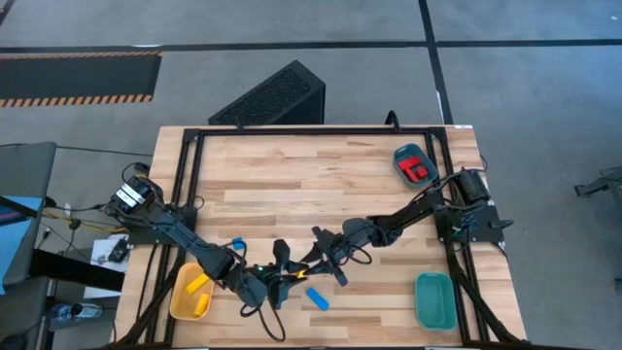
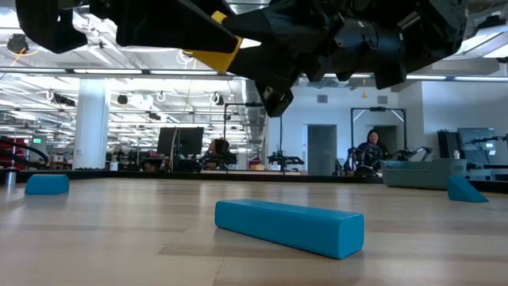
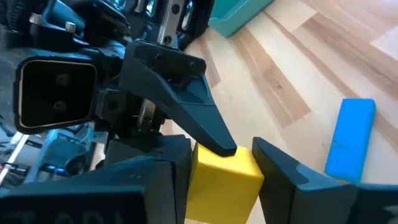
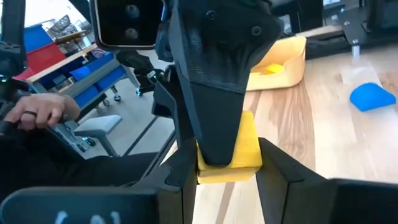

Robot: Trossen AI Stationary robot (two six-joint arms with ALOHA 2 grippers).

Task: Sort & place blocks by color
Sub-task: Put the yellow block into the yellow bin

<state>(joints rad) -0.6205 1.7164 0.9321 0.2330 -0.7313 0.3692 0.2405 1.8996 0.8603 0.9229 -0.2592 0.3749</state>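
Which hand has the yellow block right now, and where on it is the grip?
Both: it looks like a mid-air handover. The left hand and the right hand each clamp opposite side faces of the yellow block, above the table.

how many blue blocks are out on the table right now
3: a blue bar near the front edge by the two hands, a small blue block behind the left arm, and another under the right arm. Others may be hidden.

Matt plastic on pale wood
The bench (image 1: 321, 175) is light planked wood, smooth and faintly sheened; the yellow block (image 3: 221, 180) and blue bar (image 2: 290, 226) look like smooth matt plastic; gripper fingers (image 4: 217, 81) are dark matt plastic.
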